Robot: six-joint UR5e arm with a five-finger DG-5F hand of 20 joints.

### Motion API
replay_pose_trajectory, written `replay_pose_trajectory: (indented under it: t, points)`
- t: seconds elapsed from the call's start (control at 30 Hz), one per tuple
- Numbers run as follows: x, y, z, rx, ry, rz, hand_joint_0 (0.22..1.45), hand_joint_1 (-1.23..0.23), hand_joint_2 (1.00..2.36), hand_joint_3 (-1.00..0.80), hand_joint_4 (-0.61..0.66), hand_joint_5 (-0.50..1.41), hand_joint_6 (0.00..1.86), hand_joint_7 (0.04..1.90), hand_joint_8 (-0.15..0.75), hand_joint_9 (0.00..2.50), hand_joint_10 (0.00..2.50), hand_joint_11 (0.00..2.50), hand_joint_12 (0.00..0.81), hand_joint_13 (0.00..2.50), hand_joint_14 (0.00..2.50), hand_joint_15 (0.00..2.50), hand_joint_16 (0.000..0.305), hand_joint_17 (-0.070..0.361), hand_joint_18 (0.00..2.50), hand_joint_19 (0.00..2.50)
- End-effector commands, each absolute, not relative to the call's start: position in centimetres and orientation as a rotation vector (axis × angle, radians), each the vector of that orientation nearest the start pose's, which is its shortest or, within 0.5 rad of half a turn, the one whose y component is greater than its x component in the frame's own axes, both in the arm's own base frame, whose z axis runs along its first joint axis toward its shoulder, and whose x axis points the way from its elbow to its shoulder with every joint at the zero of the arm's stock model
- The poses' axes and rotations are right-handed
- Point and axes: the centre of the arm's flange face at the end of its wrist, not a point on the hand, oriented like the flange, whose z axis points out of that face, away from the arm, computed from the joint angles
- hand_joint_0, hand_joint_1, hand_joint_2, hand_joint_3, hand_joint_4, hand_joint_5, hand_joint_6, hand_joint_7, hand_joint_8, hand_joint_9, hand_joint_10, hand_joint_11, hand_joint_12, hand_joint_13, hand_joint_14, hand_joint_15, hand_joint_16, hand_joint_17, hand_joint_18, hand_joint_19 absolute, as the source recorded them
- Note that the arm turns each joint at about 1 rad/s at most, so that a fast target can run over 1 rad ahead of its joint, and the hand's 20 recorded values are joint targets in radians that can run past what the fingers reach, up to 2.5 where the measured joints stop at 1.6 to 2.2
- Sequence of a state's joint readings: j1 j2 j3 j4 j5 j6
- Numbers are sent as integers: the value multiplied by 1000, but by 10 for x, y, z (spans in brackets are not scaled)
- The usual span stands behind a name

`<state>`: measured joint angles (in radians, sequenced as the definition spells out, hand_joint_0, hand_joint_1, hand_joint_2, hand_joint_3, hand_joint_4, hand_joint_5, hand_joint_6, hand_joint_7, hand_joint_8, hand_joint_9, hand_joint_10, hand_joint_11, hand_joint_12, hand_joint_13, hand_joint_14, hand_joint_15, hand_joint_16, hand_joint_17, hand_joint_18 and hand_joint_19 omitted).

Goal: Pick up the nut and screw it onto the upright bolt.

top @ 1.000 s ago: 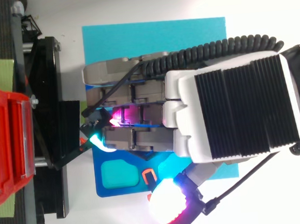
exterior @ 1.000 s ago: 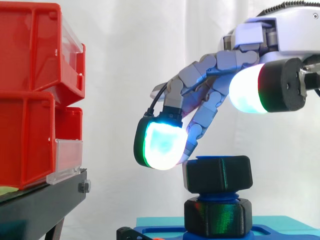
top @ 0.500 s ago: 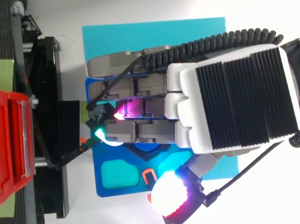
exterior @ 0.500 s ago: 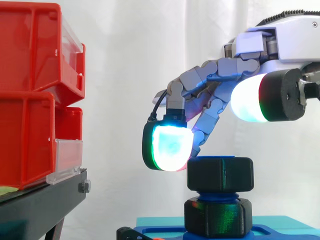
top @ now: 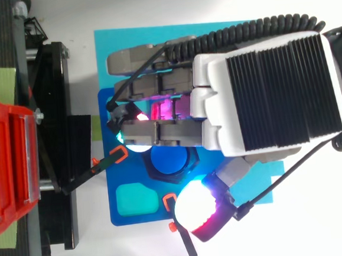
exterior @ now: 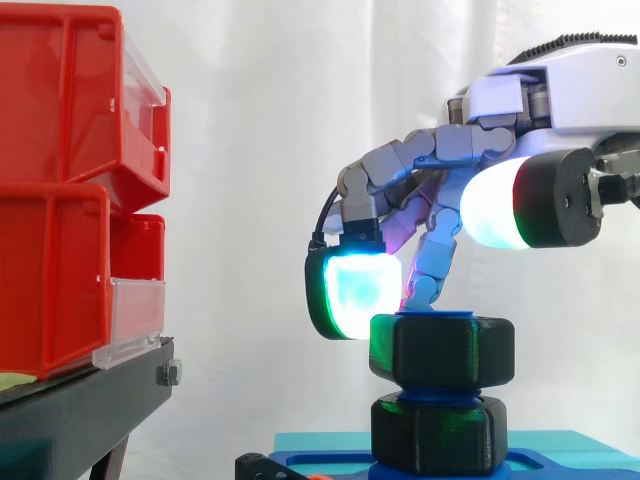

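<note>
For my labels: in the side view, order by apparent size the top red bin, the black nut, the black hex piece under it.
1. top red bin
2. black nut, black hex piece: nearly alike

1. Black nut; blue bolt.
2. White-and-grey hand, black ribbed back; pads glowing cyan-green, white, magenta.
3. Blue base on teal mat.
4. Red bins, black stand, white curtain.

We lose most of the bolt behind the nut; in the side view the hand runs off the right edge, the red bins off the left.
</note>
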<state>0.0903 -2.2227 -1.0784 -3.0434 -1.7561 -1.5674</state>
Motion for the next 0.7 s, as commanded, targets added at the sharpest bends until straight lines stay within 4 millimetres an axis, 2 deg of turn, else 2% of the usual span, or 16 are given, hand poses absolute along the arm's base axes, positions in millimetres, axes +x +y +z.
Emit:
replay_pose_trajectory:
  t: [0.0, 0.37, 0.5, 0.57, 0.6, 0.67]
  points:
    - [743, -54, 334, -219, 1619, 222, 552, -214, 1000, -500, 164, 52, 501, 1411, 267, 1181, 0, 0, 213, 704, 0, 0, 17, 38, 323, 0]
    - [741, -77, 343, -242, 1609, 212, 554, -248, 1000, -500, 172, 83, 527, 1390, 234, 1425, 0, 8, 172, 834, 0, 0, 10, 22, 461, 0]
    - [742, -85, 359, -250, 1601, 206, 554, -246, 1000, -500, 158, 77, 514, 1414, 253, 1422, 0, 34, 176, 837, 0, 0, 10, 23, 465, 0]
    - [742, -87, 366, -255, 1608, 200, 551, -235, 1000, -500, 171, 51, 502, 1350, 268, 1363, 0, 41, 187, 804, 0, 0, 12, 28, 432, 0]
    - [742, -87, 376, -263, 1617, 193, 550, -220, 1000, -500, 175, 24, 504, 1271, 264, 1337, 0, 55, 201, 779, 0, 0, 14, 32, 415, 0]
    - [742, -88, 384, -268, 1616, 184, 547, -208, 1000, -500, 201, -10, 505, 1149, 248, 1233, 0, 35, 214, 741, 0, 0, 16, 37, 372, 0]
